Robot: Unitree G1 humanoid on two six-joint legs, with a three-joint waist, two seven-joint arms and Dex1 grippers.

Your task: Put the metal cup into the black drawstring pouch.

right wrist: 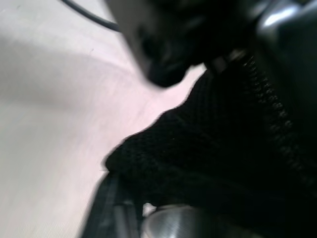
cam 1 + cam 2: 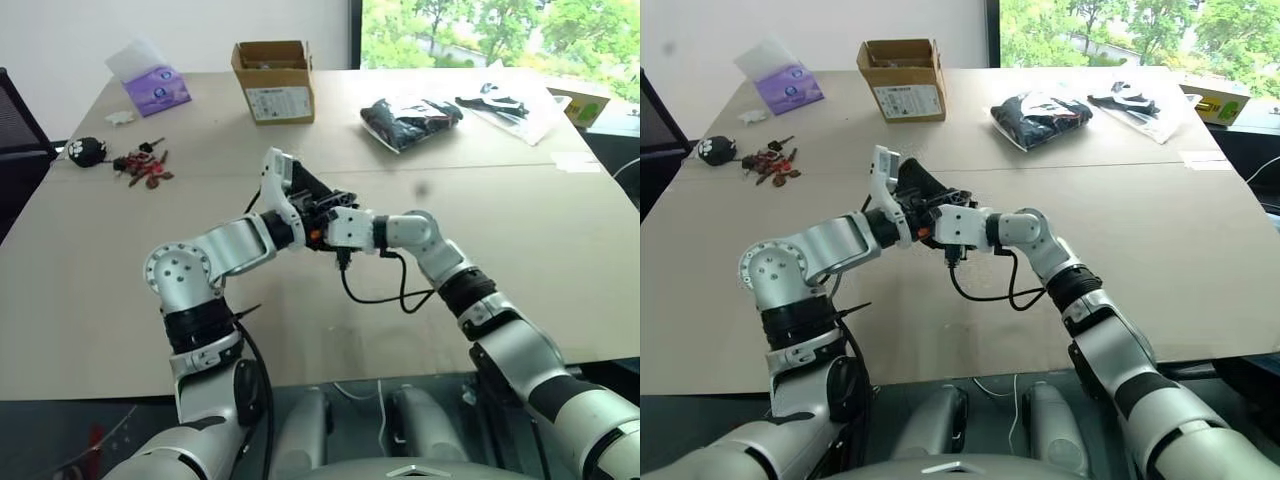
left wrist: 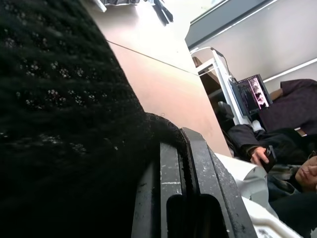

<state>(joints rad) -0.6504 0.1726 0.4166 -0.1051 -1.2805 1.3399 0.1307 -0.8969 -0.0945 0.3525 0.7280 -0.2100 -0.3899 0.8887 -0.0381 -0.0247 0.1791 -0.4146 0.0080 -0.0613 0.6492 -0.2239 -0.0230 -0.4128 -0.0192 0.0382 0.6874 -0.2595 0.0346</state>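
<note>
Black drawstring pouch hangs pinched in our closed left gripper; the metal cup sits at its mouth. Right gripper is partly open. We should push the cup fully inside.

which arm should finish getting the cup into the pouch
Right, probably. The left gripper is shut on the pouch, holding it above the table, so it is busy. The right gripper sits at the pouch, with the cup between its fingers against the fabric.
</note>
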